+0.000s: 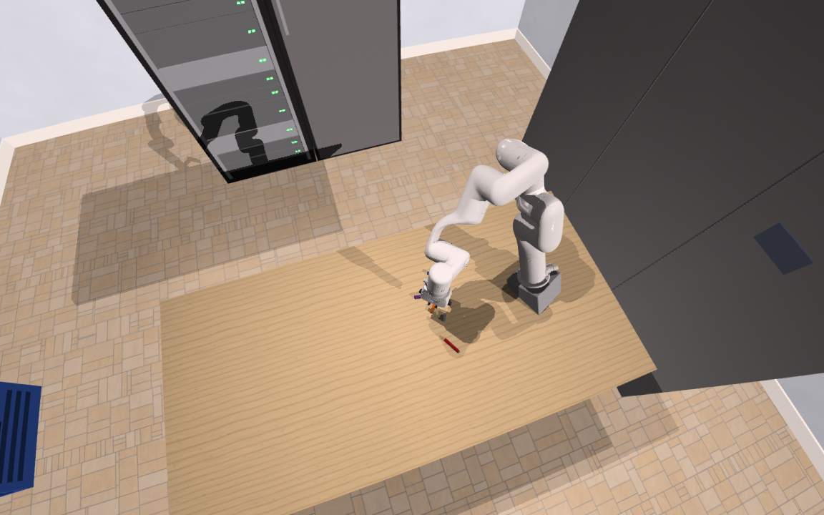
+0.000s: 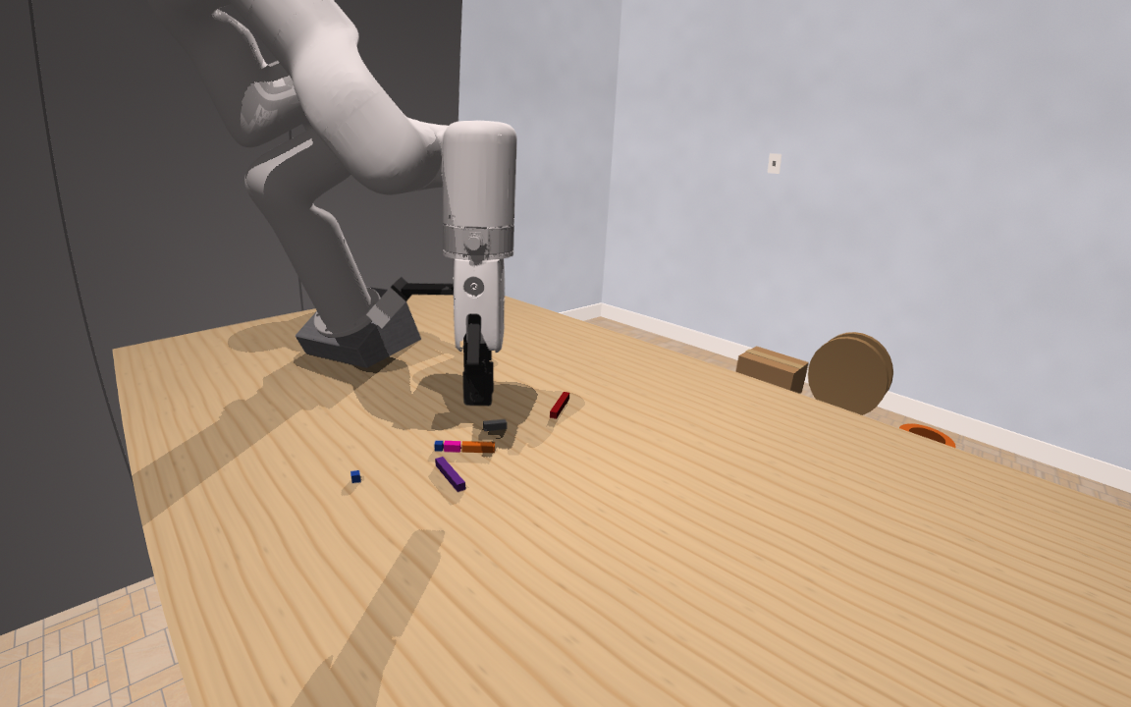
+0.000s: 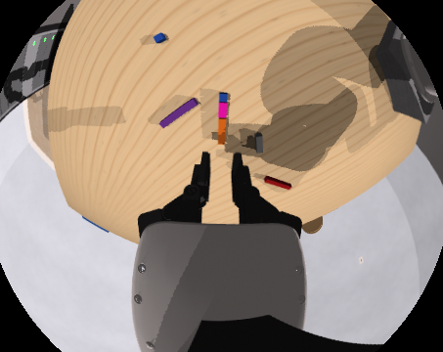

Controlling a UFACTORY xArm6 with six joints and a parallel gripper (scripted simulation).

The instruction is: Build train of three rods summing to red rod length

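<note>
Three rods, blue (image 2: 439, 446) (image 3: 223, 97), magenta (image 2: 452, 446) (image 3: 223, 110), orange (image 2: 477, 446) (image 3: 222, 131), in line.
Long axis points toward claw (image 2: 477, 403) (image 3: 221, 162) in wrist view; claw released, apart.

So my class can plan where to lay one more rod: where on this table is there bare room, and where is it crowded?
Roomiest: the table's long stretch beyond the purple rod, away from the robot's base. Crowded: around the orange rod, beneath the gripper.

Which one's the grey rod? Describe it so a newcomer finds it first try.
On the wooden table, find the straight blue-magenta-orange line of rods. The grey rod lies apart, beside the line's orange end, between it and the red rod. It's the only grey one, and clearly shorter than the red.
</note>
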